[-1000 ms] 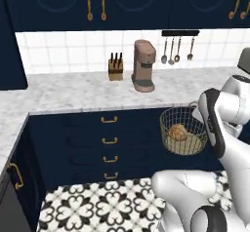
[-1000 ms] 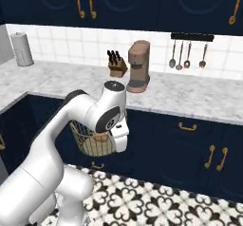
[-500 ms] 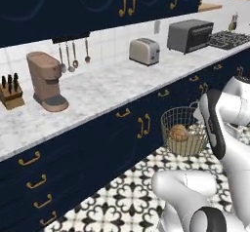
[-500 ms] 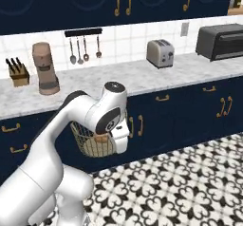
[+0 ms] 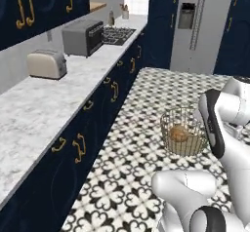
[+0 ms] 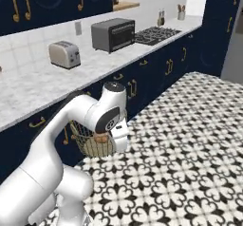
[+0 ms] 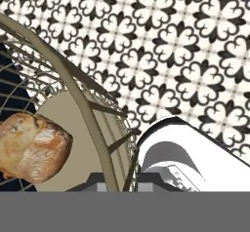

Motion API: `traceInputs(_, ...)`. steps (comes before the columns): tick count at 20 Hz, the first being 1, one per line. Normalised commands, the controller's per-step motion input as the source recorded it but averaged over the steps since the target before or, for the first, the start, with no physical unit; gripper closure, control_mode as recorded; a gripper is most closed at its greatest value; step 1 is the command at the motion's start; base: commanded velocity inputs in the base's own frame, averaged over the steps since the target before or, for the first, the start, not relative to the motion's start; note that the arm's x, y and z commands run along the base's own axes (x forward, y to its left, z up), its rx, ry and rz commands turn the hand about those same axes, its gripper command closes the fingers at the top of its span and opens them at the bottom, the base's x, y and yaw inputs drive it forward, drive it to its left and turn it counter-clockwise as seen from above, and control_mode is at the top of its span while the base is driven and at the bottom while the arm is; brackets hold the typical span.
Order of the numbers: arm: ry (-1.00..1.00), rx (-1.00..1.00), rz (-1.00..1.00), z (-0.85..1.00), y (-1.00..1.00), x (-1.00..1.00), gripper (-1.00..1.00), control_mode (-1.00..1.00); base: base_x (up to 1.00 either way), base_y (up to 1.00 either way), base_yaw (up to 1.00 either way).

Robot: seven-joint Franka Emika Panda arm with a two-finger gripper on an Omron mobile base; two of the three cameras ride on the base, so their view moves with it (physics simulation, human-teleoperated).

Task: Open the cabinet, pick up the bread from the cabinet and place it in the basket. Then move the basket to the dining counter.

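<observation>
Basket, bread inside, hung off the floor from my clamped end effector. As I swung the base, the coffee-machine table gave way to the toaster stretch, so the carry toward the dining counter was underway.

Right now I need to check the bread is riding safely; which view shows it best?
The hand view: the bread sits large inside the basket. The left base view shows it small through the mesh; in the right base view the arm mostly hides it.

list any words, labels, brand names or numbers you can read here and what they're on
None can be read in any view.
The toaster, the toaster oven and the fridge's dispenser panel show no legible marks.
The basket and the bread carry no print.
</observation>
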Motion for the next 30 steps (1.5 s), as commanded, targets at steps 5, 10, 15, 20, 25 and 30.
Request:
traceInputs(5,0.00,0.00,0.00,0.00,0.00,0.00,1.00,1.00,0.23,0.34,-0.93)
traceInputs(10,0.00,0.00,0.00,0.00,0.00,0.00,1.00,1.00,0.29,0.29,-0.90)
traceInputs(15,0.00,0.00,0.00,0.00,0.00,0.00,1.00,1.00,0.95,-0.49,-0.43)
traceInputs(20,0.00,0.00,0.00,0.00,0.00,0.00,1.00,1.00,1.00,-0.67,-0.32)
traceInputs(25,0.00,0.00,0.00,0.00,0.00,0.00,1.00,1.00,1.00,-0.73,-0.25)
traceInputs(30,0.00,0.00,0.00,0.00,0.00,0.00,1.00,1.00,1.00,-0.61,-0.23)
